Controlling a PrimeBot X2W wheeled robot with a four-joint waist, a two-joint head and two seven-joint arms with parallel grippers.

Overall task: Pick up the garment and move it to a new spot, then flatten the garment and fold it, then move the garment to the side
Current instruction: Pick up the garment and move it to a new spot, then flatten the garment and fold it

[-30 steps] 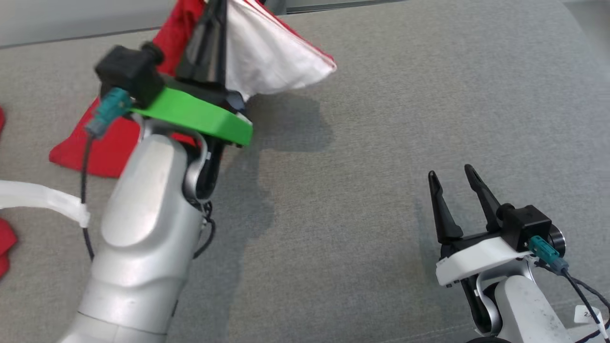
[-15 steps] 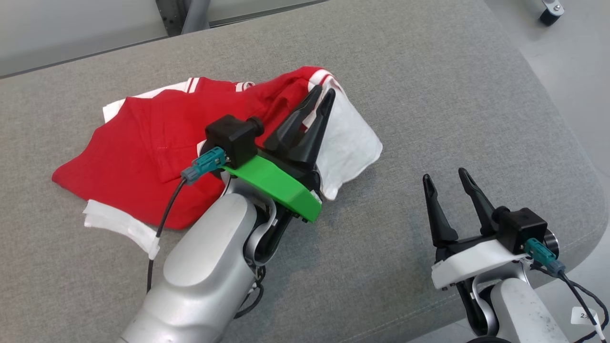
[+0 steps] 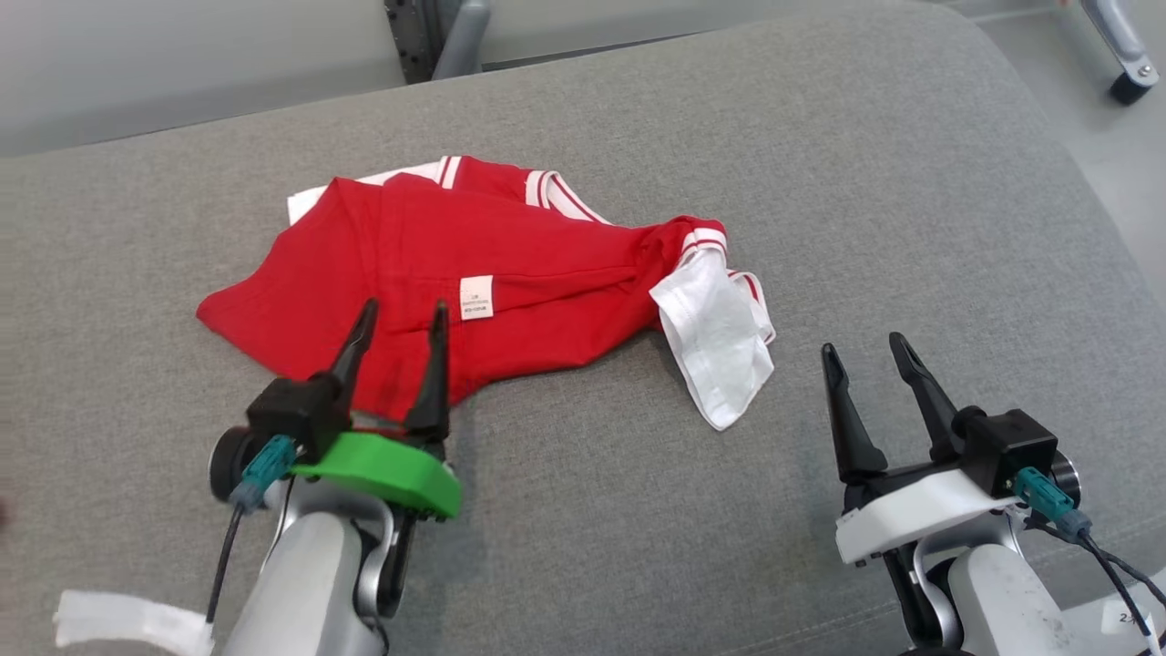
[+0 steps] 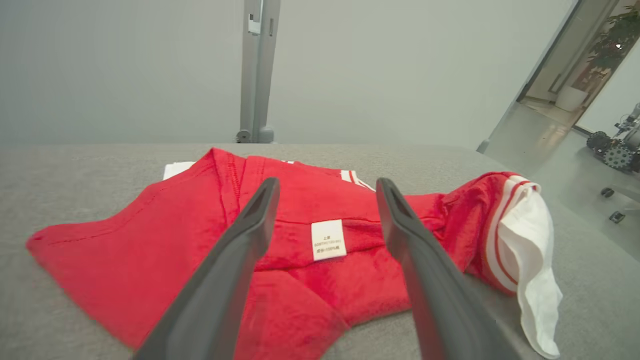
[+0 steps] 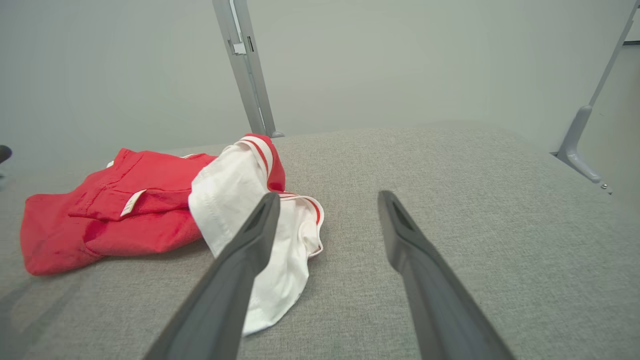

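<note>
The garment (image 3: 510, 282) is a red shirt with white sleeves and red-striped cuffs, lying crumpled on the grey cushion (image 3: 911, 210). A white label shows on its red body, and one white sleeve (image 3: 720, 346) trails off to the right. My left gripper (image 3: 399, 323) stands open at the garment's near edge, its fingers over the red cloth and holding nothing. The left wrist view has the garment (image 4: 150, 250) spread beyond the open left gripper (image 4: 325, 187). My right gripper (image 3: 861, 351) is open and empty, right of the white sleeve (image 5: 235, 200). In its own view the right gripper (image 5: 327, 200) points across bare cushion.
The cushion's rounded right edge (image 3: 1120, 273) drops to a pale floor with a castor (image 3: 1130, 87). A metal post (image 3: 446, 36) rises behind the cushion against a grey wall. Bare cushion lies around the garment on all sides.
My left gripper has let go of the garment, opened and pulled back toward me. The garment has settled crumpled on the cushion. The head camera has shifted; the right gripper stays open.
</note>
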